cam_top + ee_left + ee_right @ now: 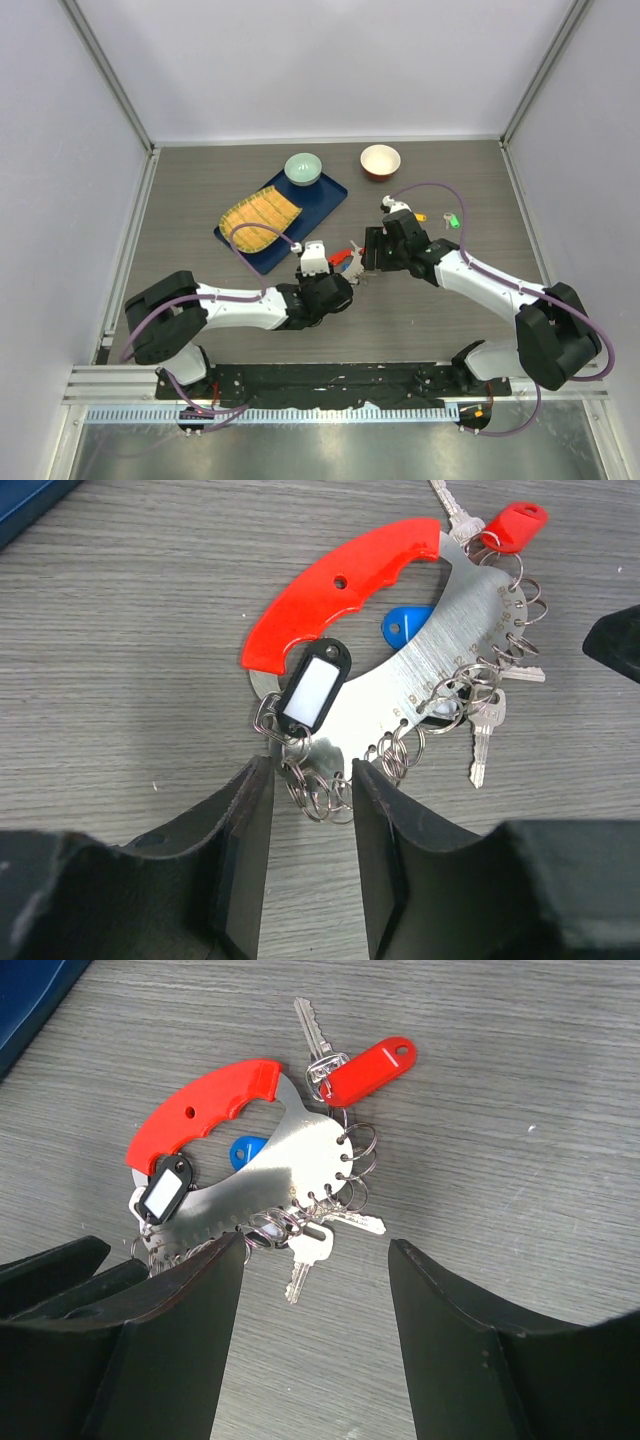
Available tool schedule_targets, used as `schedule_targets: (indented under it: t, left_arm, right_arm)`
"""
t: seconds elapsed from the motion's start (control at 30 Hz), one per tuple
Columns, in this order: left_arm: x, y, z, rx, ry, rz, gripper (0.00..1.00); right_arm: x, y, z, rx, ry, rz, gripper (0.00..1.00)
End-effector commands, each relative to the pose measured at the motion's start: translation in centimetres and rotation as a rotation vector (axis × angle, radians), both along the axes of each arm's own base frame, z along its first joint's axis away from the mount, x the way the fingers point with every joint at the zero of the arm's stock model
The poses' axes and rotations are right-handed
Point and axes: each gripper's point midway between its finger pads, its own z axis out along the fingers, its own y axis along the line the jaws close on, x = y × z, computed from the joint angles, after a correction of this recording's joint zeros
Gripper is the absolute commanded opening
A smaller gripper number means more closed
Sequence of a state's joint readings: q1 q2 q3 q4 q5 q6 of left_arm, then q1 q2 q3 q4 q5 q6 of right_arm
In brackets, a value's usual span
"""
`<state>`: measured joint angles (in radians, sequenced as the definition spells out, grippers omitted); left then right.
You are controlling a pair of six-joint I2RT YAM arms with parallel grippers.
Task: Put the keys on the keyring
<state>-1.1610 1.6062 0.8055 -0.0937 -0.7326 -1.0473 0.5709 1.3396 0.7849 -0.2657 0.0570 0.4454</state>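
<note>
The silver keyring (pixel 455 630) has a bright red handle (pixel 330 595).

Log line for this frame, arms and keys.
left gripper: fingers astride keyring rings, grip unclear | right gripper: open, empty, near keyring | yellow key, green key: loose on table

**Tally on the worktop (pixel 180 200)**

There are two arms, the left arm (pixel 240 305) and the right arm (pixel 480 280). Each has one pincer: the left pincer (pixel 310 772) and the right pincer (pixel 315 1248).

There is one keyring (pixel 290 1160) with one red grip (pixel 205 1105). It carries four plastic tags: a red tag (pixel 368 1068), a blue tag (pixel 245 1150) and two black tags (pixel 165 1192). Three silver keys (pixel 300 1265) show on it. Its small wire rings are too bunched to count.

Two loose keys lie apart: a yellow key (pixel 420 216) and a green key (pixel 452 221).

There are two bowls, a green bowl (pixel 303 168) and a red bowl (pixel 380 160), plus one blue tray (pixel 325 195) and one yellow mat (pixel 260 218).
</note>
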Motion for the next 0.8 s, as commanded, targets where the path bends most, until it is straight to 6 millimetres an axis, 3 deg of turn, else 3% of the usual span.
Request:
schedule_targets:
  t: [0.0,0.37,0.77]
  left_arm:
    - [1.2,0.2,1.6,-0.044,-0.063,0.068,0.38]
    - [1.1,0.4,-0.2,0.019,-0.037,0.076,0.29]
    - [0.7,0.2,-0.9,0.019,-0.003,0.067,0.23]
  right_arm:
    - [0.6,0.3,1.1,0.023,-0.048,0.013,0.66]
    - [0.4,0.4,0.7,0.024,-0.039,0.025,0.65]
    - [0.4,0.4,0.8,0.029,-0.043,0.027,0.65]
